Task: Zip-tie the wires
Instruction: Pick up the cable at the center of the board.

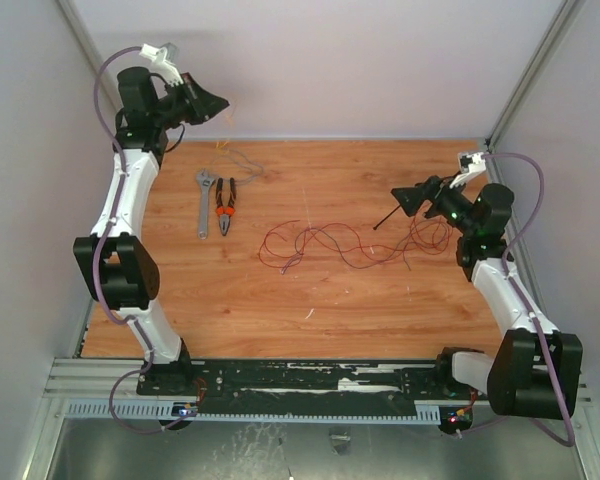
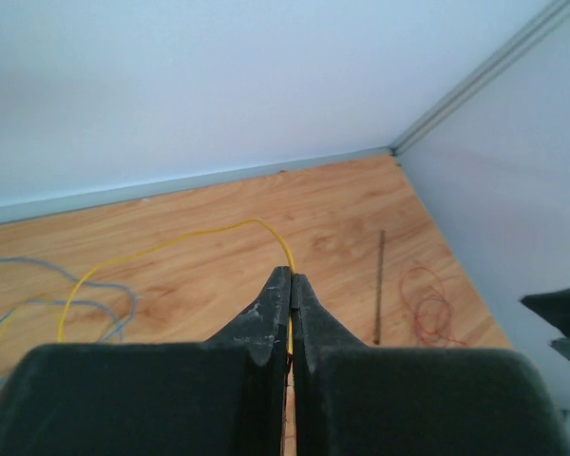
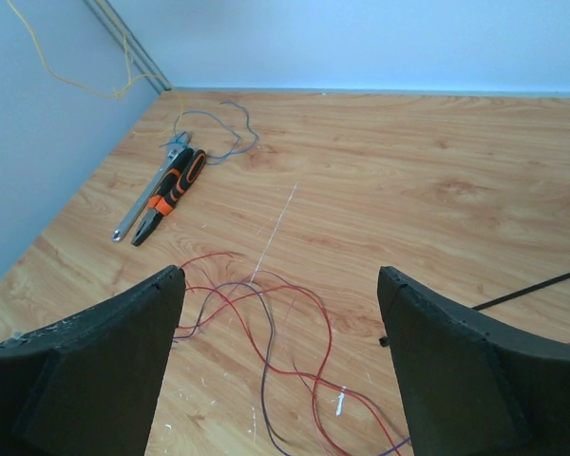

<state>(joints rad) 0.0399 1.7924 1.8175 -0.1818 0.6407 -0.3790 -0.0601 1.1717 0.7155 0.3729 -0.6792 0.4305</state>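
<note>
We see the right gripper (image 3: 280, 274) spread wide near the desk's right edge, and the left gripper (image 2: 291, 281) pressed together on a yellow wire (image 2: 171, 249) at the far left corner. The wires (image 1: 345, 243) lie mid-desk, the zip tie (image 1: 387, 217) just beside them, rightward. We'd come down square across the tie's middle and pinch low. We find no readable labels
</note>
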